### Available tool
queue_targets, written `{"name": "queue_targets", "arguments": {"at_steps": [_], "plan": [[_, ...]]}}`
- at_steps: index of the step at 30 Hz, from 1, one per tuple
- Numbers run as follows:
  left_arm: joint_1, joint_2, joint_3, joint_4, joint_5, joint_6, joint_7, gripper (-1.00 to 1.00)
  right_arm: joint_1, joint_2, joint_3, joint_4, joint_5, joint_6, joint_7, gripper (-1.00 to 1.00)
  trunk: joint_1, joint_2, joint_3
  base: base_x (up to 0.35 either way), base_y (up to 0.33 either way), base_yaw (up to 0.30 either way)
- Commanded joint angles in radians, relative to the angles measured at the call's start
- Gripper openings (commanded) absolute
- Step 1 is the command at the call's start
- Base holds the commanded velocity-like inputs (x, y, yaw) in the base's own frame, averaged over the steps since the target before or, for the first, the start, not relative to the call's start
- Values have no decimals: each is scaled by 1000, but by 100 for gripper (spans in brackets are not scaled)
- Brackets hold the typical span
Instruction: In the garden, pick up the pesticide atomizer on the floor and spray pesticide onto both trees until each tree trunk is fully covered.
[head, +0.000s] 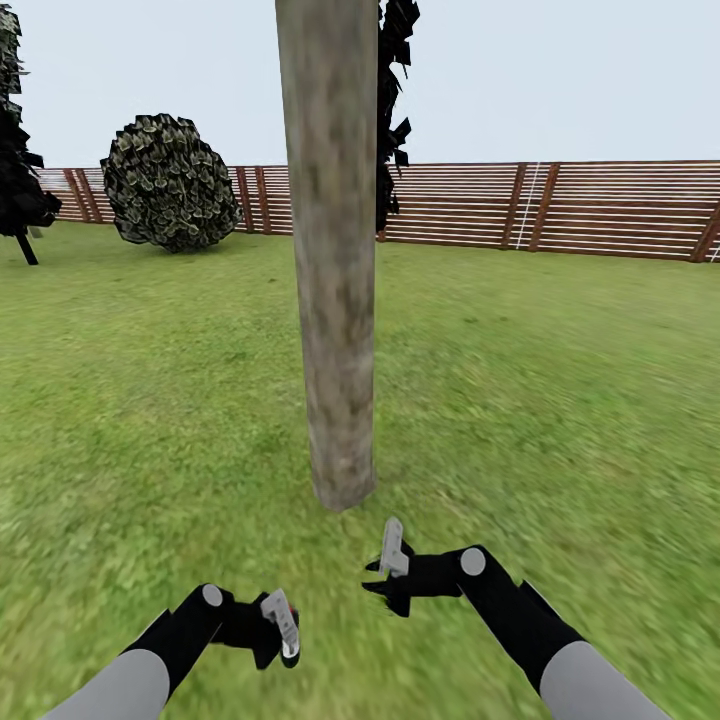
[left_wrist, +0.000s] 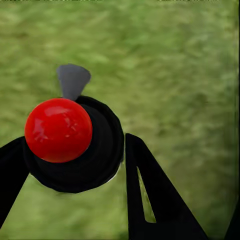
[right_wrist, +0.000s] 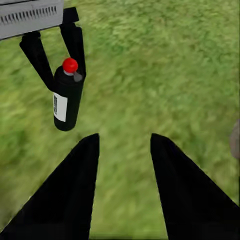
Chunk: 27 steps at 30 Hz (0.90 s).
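Observation:
A thick mottled grey-brown tree trunk (head: 335, 300) rises from the grass straight ahead, and its edge (right_wrist: 235, 140) also shows in the right wrist view. My left gripper (head: 272, 638) hangs low at the left, short of the trunk, shut on the pesticide atomizer (left_wrist: 75, 145), a black can with a red ball top. The right wrist view shows that can (right_wrist: 67, 97) upright between the left fingers (right_wrist: 36, 57). My right gripper (head: 378, 585) sits just before the trunk's base, open and empty (right_wrist: 125, 139). The second thick trunk and any pesticide specks are out of view.
Grass lawn (head: 560, 420) spreads all around. A brown slat fence (head: 600, 210) closes the back. A round leafy bush (head: 168, 182) stands at the back left, a dark thin tree (head: 18, 150) at the far left, and dark foliage (head: 397, 90) behind the trunk.

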Motion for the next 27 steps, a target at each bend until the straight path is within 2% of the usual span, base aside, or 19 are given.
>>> {"name": "queue_targets", "arguments": {"at_steps": [1,7,12,18,23,27], "plan": [[0,-1,0,0,0,-1,-14,-100,0,-1,0,0,1,0,0,-100,0,0,0,0,0,0],[0,-3,0,-18,0,-12,-42,-100,0,-3,0,0,2,0,2,-100,0,0,0,0,0,0],[1,-7,0,-23,-1,-55,-64,-100,0,-3,2,0,9,0,2,-100,0,0,0,0,0,0],[0,-40,-1,-24,-3,-72,-89,-100,-1,1,3,1,66,0,2,-100,0,0,0,0,0,0],[0,-64,-37,-24,-3,-72,-90,-100,-1,2,5,2,73,0,2,-100,0,0,0,0,0,0],[0,-75,-49,-26,-2,-71,-87,-100,-1,4,5,3,73,0,3,-100,0,0,0,0,0,0]]}}
